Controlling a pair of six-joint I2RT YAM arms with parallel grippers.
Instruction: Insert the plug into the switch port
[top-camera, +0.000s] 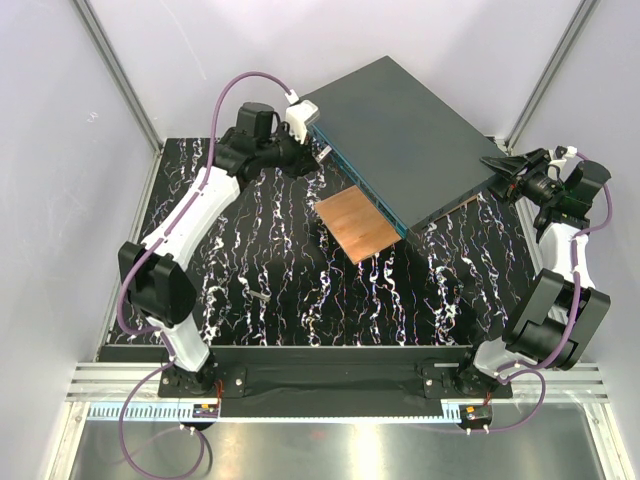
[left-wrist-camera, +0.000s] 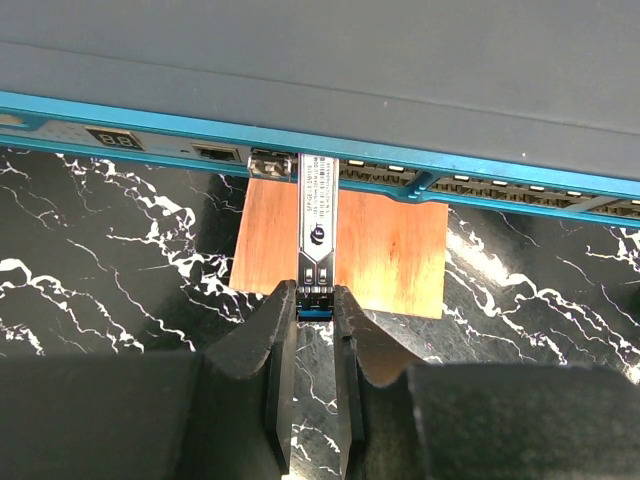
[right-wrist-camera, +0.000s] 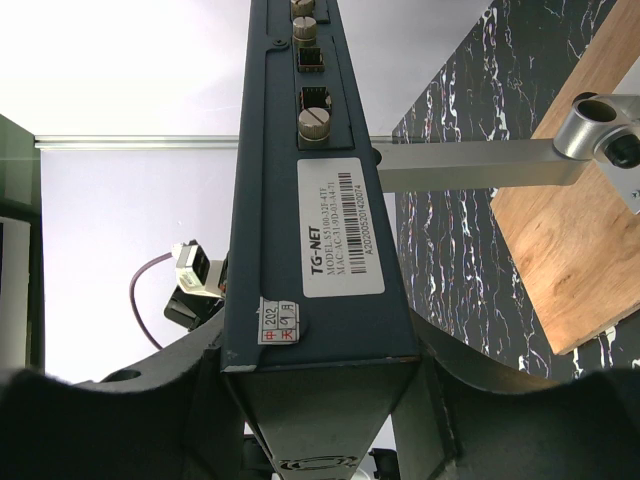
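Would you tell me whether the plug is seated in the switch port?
Not seated: most of the plug sticks out from the teal face, left claw gripping it.

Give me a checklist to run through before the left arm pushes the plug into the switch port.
1. Left pincer shut on the rear of the plug: ok.
2. Plug square to the teal face and in line with the switch port: ok, by the left wrist view.
3. Plug tip at the port's mouth: ok. Depth inside: cannot tell.
4. Plug fully seated: not ok, most of its body shows outside.
5. Right pincer clamped on the end of the network switch to brace it: ok.
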